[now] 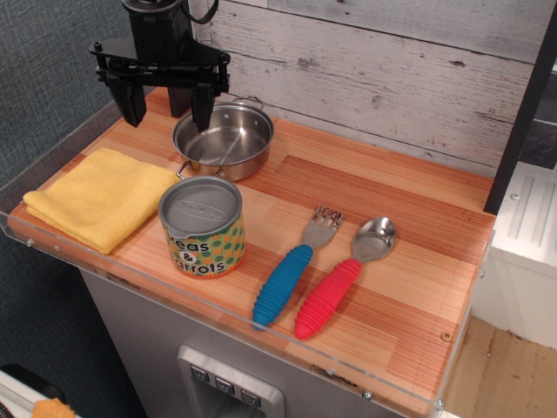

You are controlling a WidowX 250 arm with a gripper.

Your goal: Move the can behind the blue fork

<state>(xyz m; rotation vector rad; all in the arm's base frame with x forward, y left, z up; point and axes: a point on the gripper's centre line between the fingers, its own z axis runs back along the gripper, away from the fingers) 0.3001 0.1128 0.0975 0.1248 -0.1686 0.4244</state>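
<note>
Can (202, 226): upright, front-left of fork (294, 268), empty; gripper (165, 109) fingers spread, hovering well behind can, left of pot (223, 139).

Hand (167, 106) spread wide left of pot (223, 142); can (202, 226) left of blue fork (291, 272), apart.

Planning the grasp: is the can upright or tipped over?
Upright: the can stands on the table with its grey lid facing up and its label reading level.
</note>
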